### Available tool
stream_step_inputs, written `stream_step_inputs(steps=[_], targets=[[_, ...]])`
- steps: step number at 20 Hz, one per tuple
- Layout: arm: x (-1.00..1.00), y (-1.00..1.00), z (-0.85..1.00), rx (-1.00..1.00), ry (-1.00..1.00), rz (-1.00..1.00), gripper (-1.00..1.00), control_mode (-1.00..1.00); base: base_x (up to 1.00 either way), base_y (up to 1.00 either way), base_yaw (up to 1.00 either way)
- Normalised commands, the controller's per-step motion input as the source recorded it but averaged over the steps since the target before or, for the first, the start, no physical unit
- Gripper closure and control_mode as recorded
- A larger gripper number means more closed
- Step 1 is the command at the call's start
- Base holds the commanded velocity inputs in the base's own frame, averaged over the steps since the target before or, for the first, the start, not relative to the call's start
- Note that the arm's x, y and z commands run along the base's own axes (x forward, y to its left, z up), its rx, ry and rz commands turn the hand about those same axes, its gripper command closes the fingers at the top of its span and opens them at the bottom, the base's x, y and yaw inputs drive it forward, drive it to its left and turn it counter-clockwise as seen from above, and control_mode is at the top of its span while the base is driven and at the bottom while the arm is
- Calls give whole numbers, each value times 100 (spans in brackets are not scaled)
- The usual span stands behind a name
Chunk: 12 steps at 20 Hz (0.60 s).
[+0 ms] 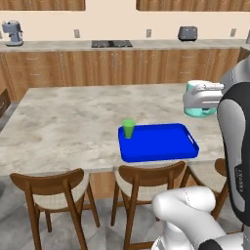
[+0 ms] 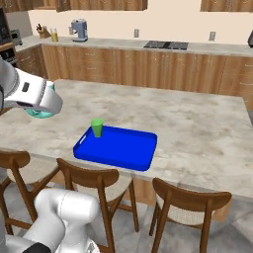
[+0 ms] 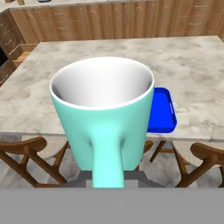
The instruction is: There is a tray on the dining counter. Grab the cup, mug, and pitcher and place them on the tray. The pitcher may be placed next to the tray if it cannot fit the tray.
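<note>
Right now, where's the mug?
The mug is held in the gripper above the dining counter, right of the tray in the left base view; the cup stands in the tray's far left corner.

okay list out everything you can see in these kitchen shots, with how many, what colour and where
tray: one, bright blue, on the dining counter near its front edge
cup: one, green, upright in the tray's left corner
mug: one, teal with white inside, held up beyond the tray's end
dining counter: one, beige-grey marble look
chairs: three, wooden, along the counter's front
coffee machine: one, grey-blue, on the wall counter
toaster: one, dark, on the wall counter
cooktop: one, black, set in the wall counter
tool: one, white, shut on the mug
</note>
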Motion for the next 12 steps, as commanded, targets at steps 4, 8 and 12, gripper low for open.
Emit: stream_step_inputs(steps=[4,8,12], targets=[[0,0,0,0,0,0,100,100,44,-4,-4],[0,0,0,0,0,0,100,100,31,0,-9],[0,0,0,0,0,0,100,-100,0,0,0]])
